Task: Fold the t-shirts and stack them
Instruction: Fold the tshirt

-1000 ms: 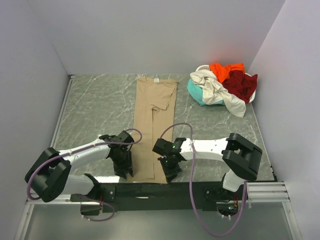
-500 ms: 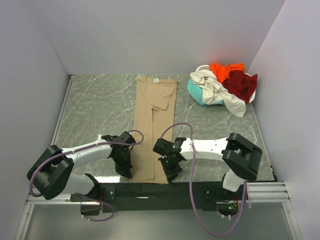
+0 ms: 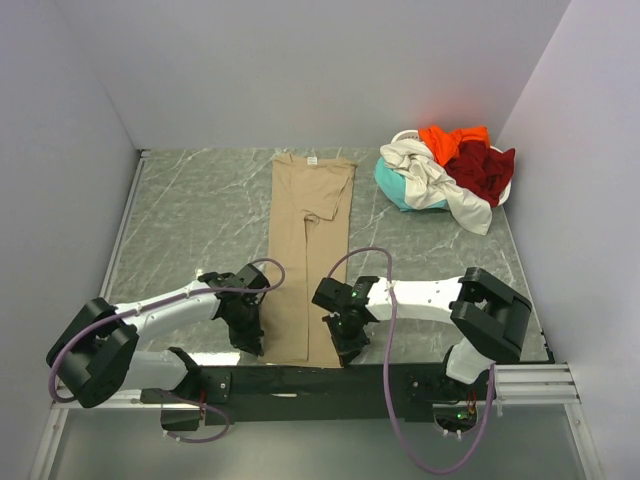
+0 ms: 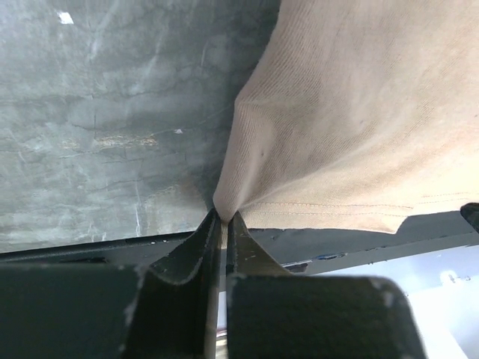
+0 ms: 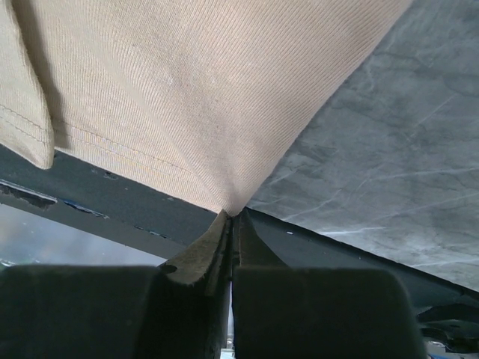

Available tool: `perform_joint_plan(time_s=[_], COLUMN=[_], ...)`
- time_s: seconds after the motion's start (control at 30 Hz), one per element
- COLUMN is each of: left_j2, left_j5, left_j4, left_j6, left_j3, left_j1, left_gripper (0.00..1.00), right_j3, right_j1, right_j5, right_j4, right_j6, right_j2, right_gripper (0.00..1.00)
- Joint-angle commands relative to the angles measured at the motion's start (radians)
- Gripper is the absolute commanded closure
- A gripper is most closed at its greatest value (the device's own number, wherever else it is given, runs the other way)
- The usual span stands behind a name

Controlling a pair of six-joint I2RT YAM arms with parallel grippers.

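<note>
The tan t-shirt (image 3: 305, 250) lies as a long narrow strip, sleeves folded in, collar at the far end. My left gripper (image 3: 252, 342) is shut on its near left hem corner (image 4: 224, 203). My right gripper (image 3: 347, 347) is shut on its near right hem corner (image 5: 233, 208). Both corners are pinched between the fingertips just above the table's near edge. The cream-white (image 3: 430, 175), orange (image 3: 450, 137), dark red (image 3: 482, 167) and teal (image 3: 392, 183) t-shirts lie heaped at the far right.
The heap sits in a white basket (image 3: 405, 135) by the right wall. A black bar (image 3: 300, 378) runs along the table's near edge under the grippers. Grey walls close the table at the left, back and right.
Both grippers have stayed on the hem corners. The right gripper has shifted slightly right and the near hem is pulled a little wider.
</note>
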Motion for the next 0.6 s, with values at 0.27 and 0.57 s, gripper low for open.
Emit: perform_joint_plan(time_s=[0.27,0.57], left_j2=[-0.052,-0.046], left_j5=[-0.019,-0.084], left_j4=[-0.080,-0.170], left_j6=[0.024,0.036], left_j3=[0.083,0.212], left_j1=[-0.002,-0.001], left_gripper=[0.99,0.99], right_j3=[0.060,0.146], right_j1=[-0.011,-0.075], right_j5=[0.041,0.091], right_j4=[-0.110,-0.197], right_j6=[-0.010,-0.044], right_j2=[-0.058,-0.077], right_gripper=[1.00,1.00])
